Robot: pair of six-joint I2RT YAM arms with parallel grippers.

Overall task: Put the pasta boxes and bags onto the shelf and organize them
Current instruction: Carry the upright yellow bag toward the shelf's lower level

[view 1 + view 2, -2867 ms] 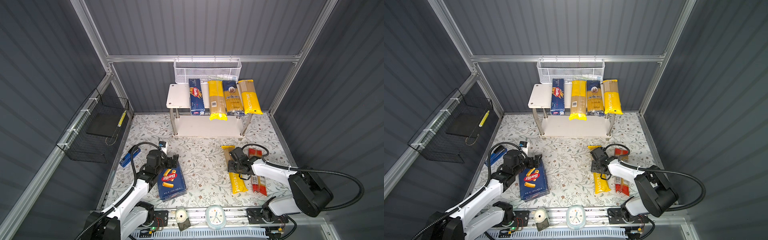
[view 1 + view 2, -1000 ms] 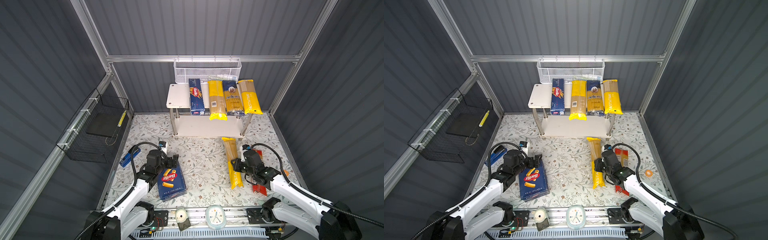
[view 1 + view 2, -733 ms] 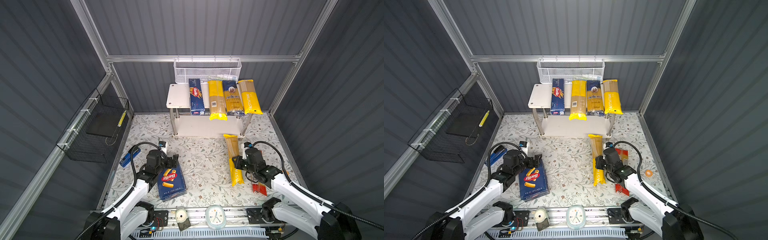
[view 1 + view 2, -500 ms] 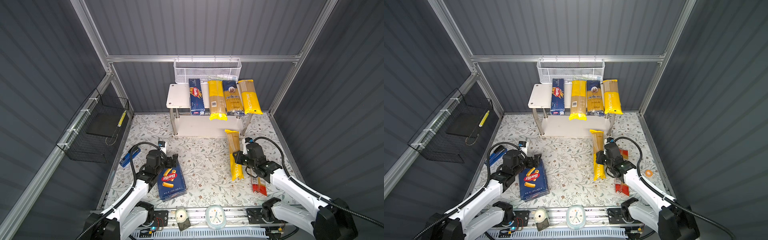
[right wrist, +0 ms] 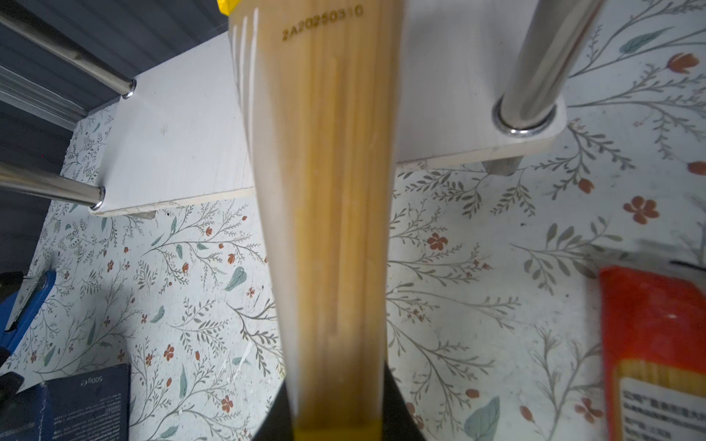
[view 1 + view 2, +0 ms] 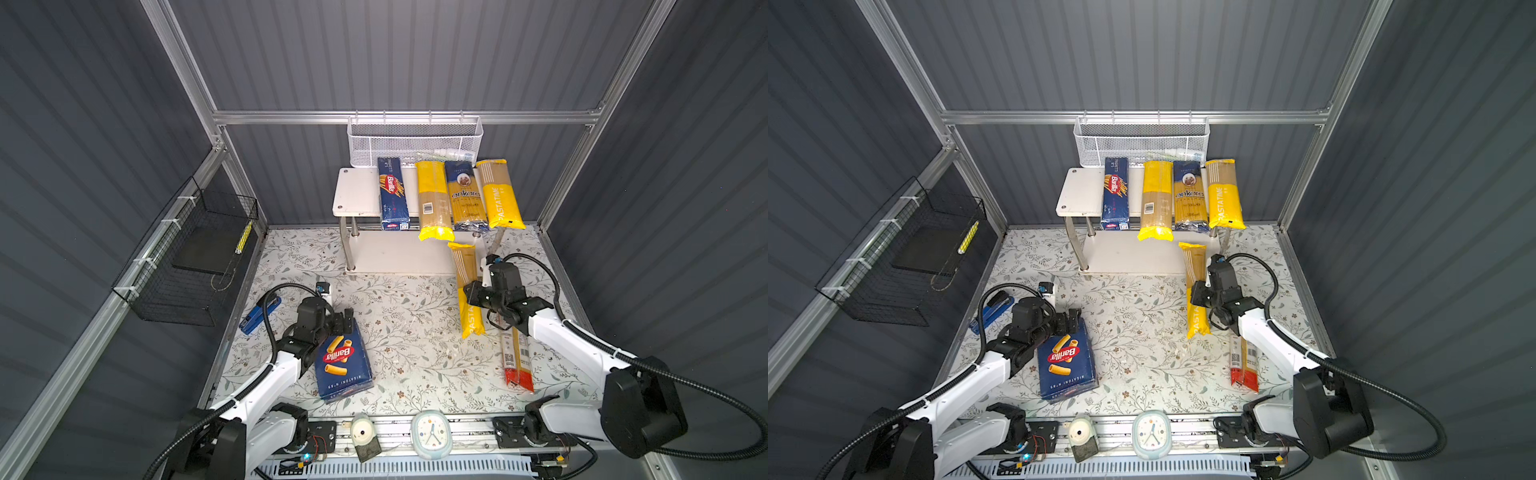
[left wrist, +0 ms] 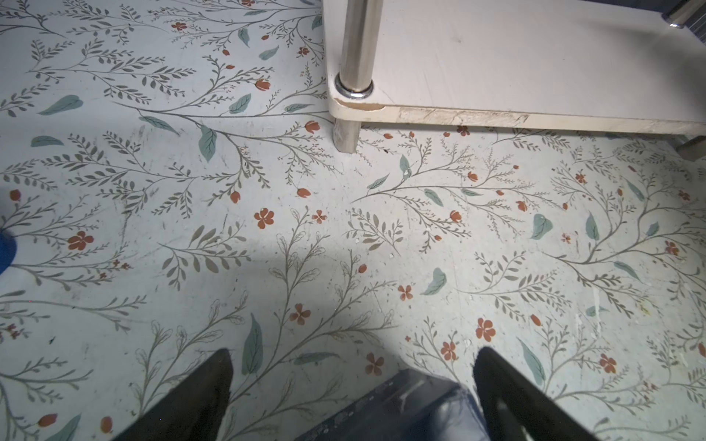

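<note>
Yellow PASTATIME bag (image 6: 464, 266) clamped in right gripper (image 6: 474, 294), four packs (image 6: 432, 195) on shelf (image 6: 357, 191) at 12 o'clock; unshelved: rigatoni box (image 6: 343, 361) at spread-jawed left gripper (image 6: 343, 321), red bag (image 6: 517, 365)

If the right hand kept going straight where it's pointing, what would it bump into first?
Probably the shelf's lower board: the PASTATIME bag held in the right hand points over its front edge, beside a chrome post. Height is unclear.

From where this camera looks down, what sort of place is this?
Probably a robot test cell staged as a pantry: grey panel walls on an aluminium frame, two white robot arms, and a small shelf of pasta packs on a floral tabletop.
</note>
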